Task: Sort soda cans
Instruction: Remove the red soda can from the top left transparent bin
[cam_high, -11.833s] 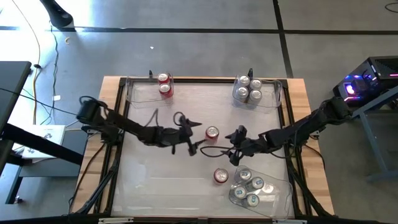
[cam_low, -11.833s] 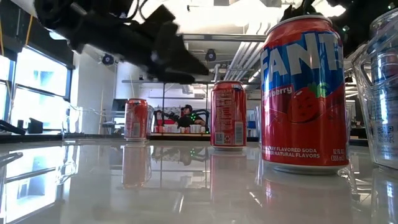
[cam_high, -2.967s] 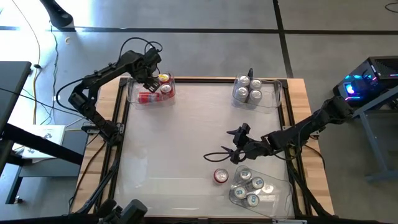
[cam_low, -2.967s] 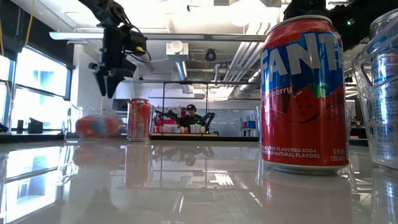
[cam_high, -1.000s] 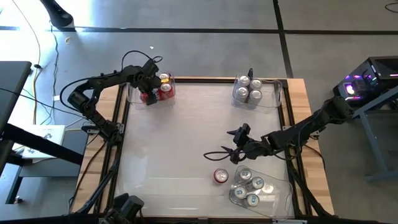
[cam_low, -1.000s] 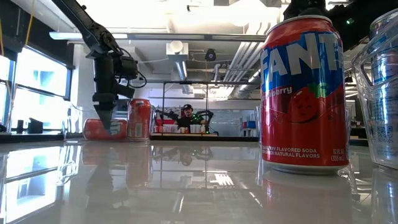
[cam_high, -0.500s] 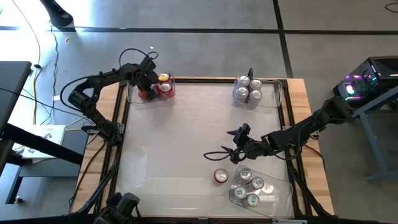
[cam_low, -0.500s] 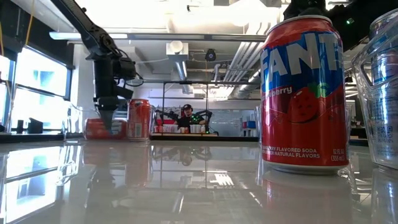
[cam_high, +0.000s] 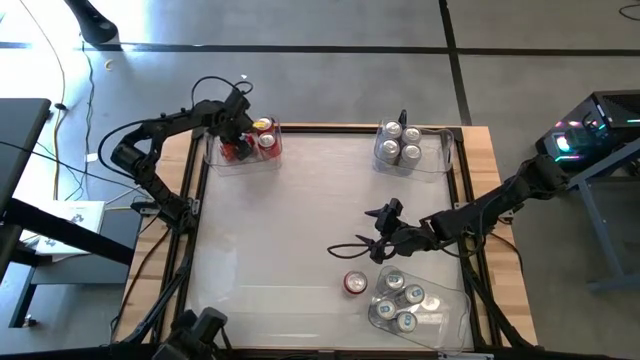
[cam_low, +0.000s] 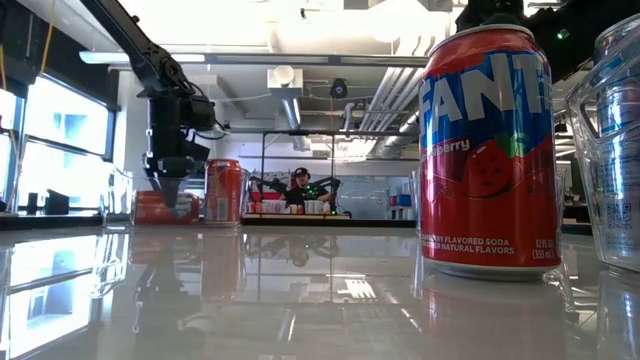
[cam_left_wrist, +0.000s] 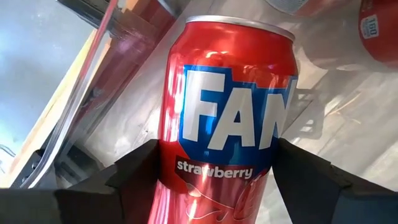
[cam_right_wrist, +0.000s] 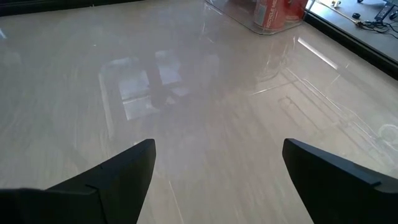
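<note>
A red soda can (cam_left_wrist: 230, 106) lies on its side on the floor of the clear bin (cam_high: 212, 160) at the far left. Two more red cans (cam_high: 265, 134) stand upright beside it. My left gripper (cam_high: 233, 150) reaches down into this bin and is shut on the lying can (cam_low: 160, 207); the low view shows the gripper (cam_low: 172, 195) over it. My right gripper (cam_high: 366, 224) hangs open at mid table with nothing between its fingers (cam_right_wrist: 217, 149). Another red can (cam_high: 355, 284) stands just nearer than it, large in the low view (cam_low: 487, 150). My left gripper pinches the lying can's curved body between its two fingers, one on each long side (cam_left_wrist: 169, 168), in the half that bears the small lettering. The fingers come from above, pointing almost straight down, astride the can. The can lies on the bin floor.
A clear bin (cam_high: 447, 150) at the far right holds several silver cans (cam_high: 400, 145). A clear bin (cam_high: 455, 305) at the near right, set askew, holds several blue and silver cans (cam_high: 403, 300). Broad bare tabletop lies between the bins.
My left gripper has moved from mid table to the far left bin, over the lying red can, sunk and rolled about its own axis. The can has been carried from mid table into the bin.
</note>
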